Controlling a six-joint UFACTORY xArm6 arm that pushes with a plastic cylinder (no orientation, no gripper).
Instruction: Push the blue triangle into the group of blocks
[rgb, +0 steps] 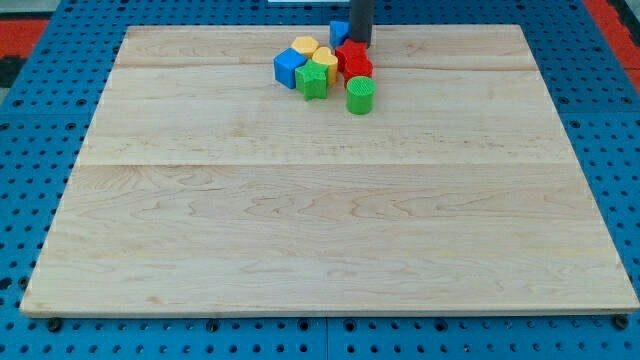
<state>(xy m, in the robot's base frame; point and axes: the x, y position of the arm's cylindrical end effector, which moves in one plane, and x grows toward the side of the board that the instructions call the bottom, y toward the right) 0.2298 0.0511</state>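
Observation:
The blue triangle (339, 34) sits near the view's top edge of the wooden board (320, 220), half hidden behind the dark rod. My tip (360, 43) rests at the triangle's right side, just above the red blocks. The group lies just below: a blue cube (289, 68), a yellow block (306, 46), a yellow heart-like block (325, 58), a green star (312, 80), two red blocks (353, 60) and a green cylinder (360, 95). The triangle touches or nearly touches the group's top.
A blue pegboard surface (40, 130) surrounds the board on all sides. A red area (20, 30) shows in the view's top left corner.

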